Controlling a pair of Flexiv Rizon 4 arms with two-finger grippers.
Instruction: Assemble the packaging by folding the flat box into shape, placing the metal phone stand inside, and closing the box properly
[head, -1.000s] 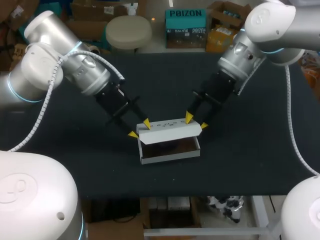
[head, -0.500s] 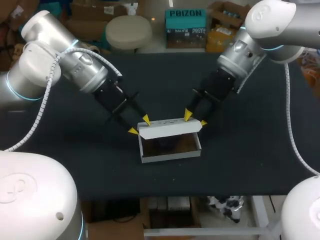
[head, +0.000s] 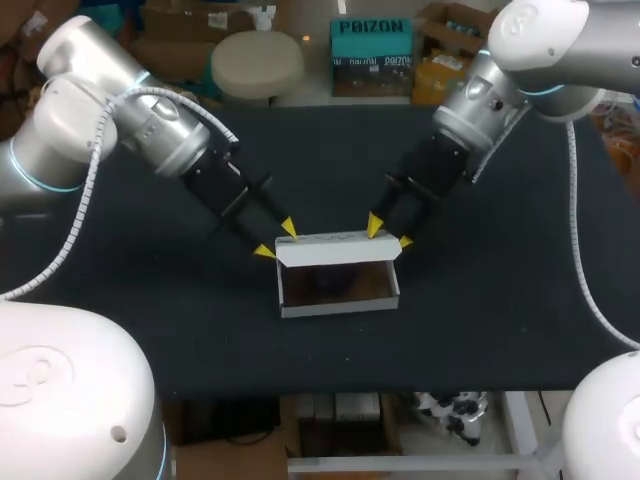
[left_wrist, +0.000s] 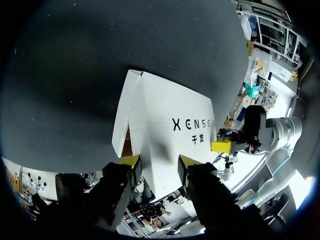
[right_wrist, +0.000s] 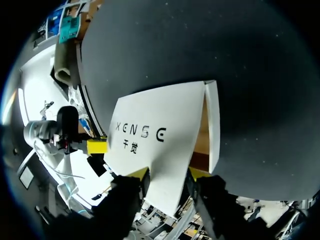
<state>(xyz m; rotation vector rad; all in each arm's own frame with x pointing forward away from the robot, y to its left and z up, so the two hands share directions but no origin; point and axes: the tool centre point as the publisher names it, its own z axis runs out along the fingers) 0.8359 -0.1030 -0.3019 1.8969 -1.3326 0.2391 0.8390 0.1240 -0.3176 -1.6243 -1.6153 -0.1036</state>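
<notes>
A wide, dark surface stretches across the middle of the overhead view, nearly black, with a flat, matte, cloth-like finish. Its far and near edges run straight from side to side. Seen close up from the wrist cameras, the same dark covering shows a scattering of tiny pale specks.

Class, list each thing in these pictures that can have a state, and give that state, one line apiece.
box, folded into shape and open on top; contents too dark to tell.
lid, raised, not closed over the box.
left pincer, half open around the lid's left end.
right pincer, half open around the lid's right end.
</notes>
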